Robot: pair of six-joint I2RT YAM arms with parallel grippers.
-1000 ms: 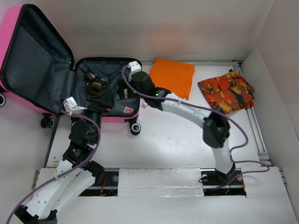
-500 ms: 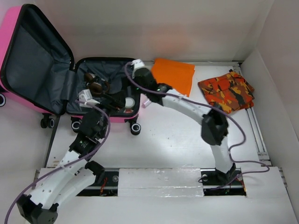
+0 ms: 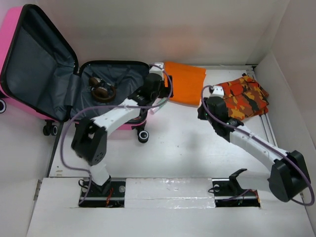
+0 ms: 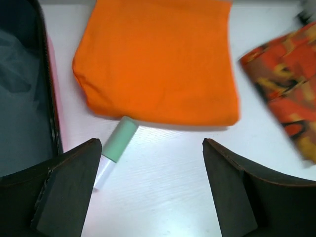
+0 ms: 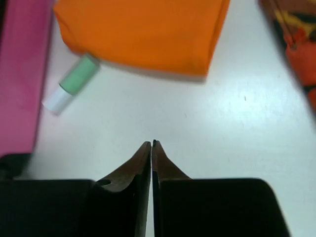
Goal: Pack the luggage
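Note:
The luggage is a hot-pink hard-shell suitcase lying open at the back left, its grey lining showing. In the wrist views its lining and pink shell lie at the left edge. My left gripper hangs just right of it, open and empty, above bare table. Ahead of it lie a mint-green and white tube and a folded orange cloth. My right gripper is shut on nothing, between the orange cloth and a camouflage-print cloth.
Brown headphones lie inside the lower half of the suitcase. The tube rests on the table between the suitcase wall and the orange cloth. White walls close in the table at the back and right.
The left gripper has moved right, past the suitcase edge to the orange cloth, jaws narrowing a little. The right gripper has left the suitcase, drawn back toward the camouflage cloth and shut.

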